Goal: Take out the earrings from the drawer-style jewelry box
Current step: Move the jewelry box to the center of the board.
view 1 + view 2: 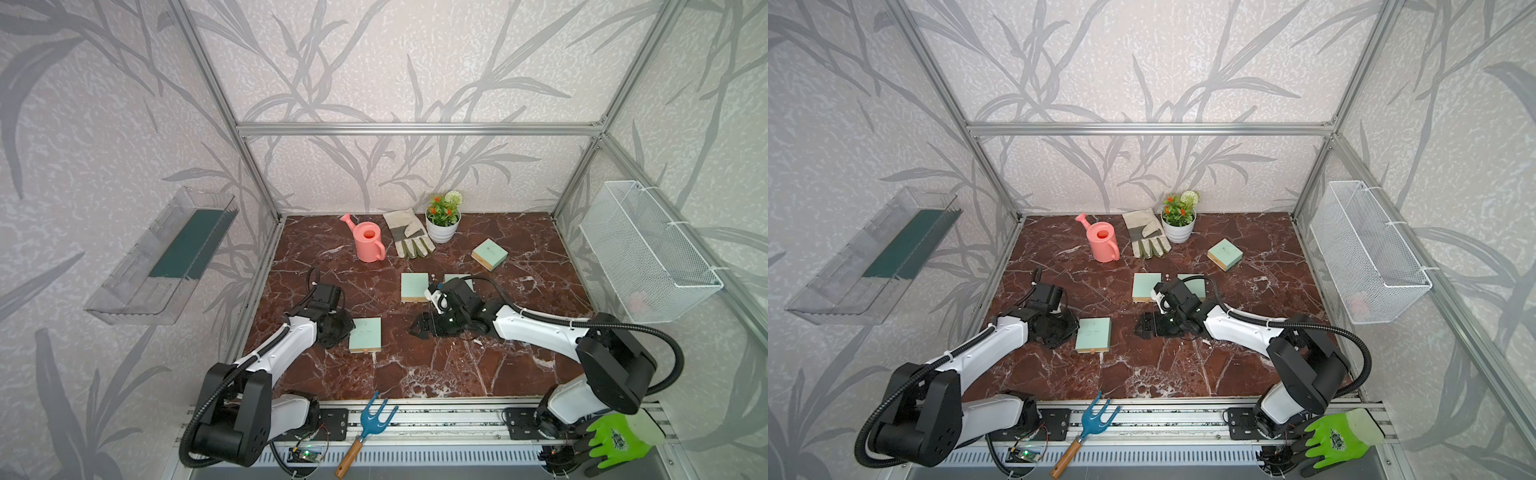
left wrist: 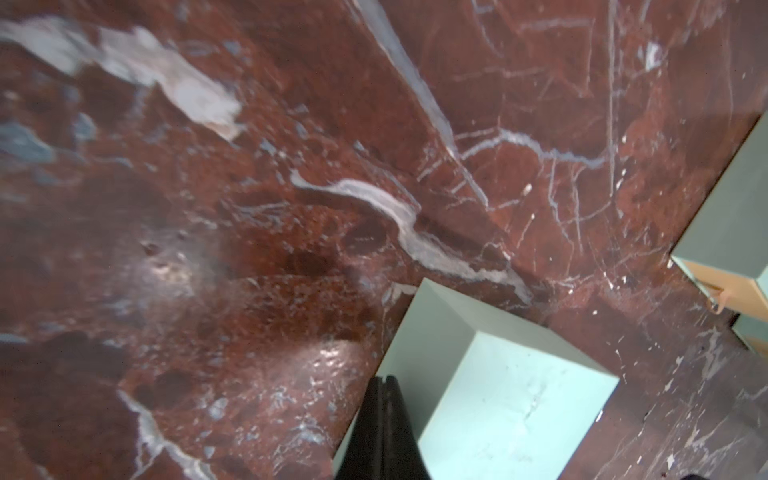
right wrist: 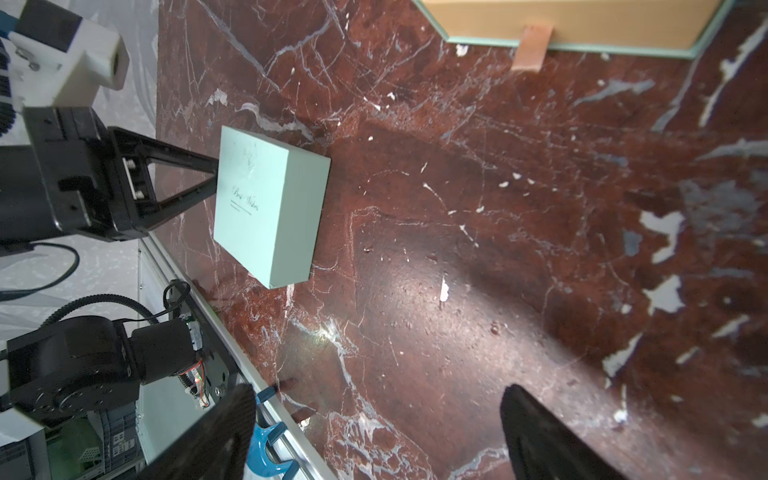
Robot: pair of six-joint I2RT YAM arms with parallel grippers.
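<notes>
Several mint-green drawer-style jewelry boxes lie on the red marble. The nearest one looks closed, with a small tab at its front edge. My left gripper is shut with nothing between its fingers; its tip rests against that box's left side. My right gripper stands open and empty over bare marble to the right of the box. A tiny whitish speck lies between the two middle boxes; I cannot tell whether it is one of the earrings.
Further boxes sit mid-table, half under the right arm and at the back right. A pink watering can, a work glove and a potted plant line the back. A blue hand fork lies on the front rail.
</notes>
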